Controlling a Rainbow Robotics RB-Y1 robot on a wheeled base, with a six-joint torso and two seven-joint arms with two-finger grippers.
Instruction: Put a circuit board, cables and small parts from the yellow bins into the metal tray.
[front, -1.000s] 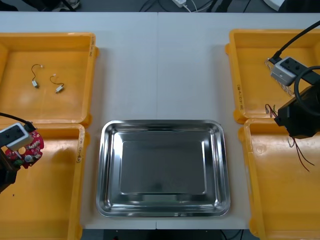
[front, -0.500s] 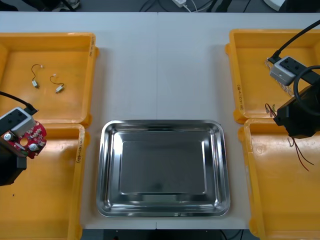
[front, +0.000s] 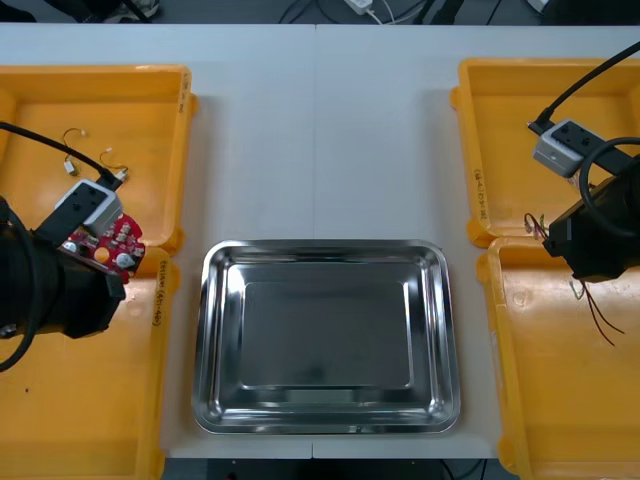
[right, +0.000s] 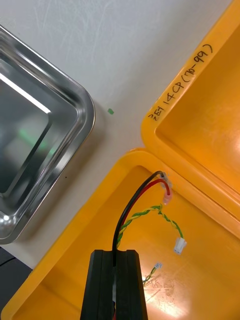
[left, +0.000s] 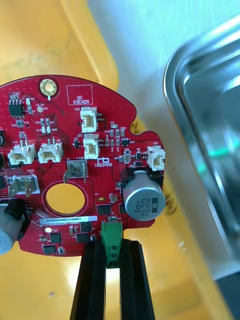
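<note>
My left gripper is shut on the edge of a round red circuit board and holds it above the inner rim of the left bins, a little left of the metal tray. In the left wrist view the fingers pinch a green connector on the board, with the tray rim beyond. My right gripper hangs over the near right bin, shut on a cable of black, red and yellow-green wires that sticks out past the fingers.
Two small metal parts with thin wires lie in the far left bin. The far right bin sits behind my right gripper. White table separates the bins from the tray.
My left gripper has lifted the circuit board and carried it to the right, up to the bins' inner edge near the tray. The right arm has barely moved.
</note>
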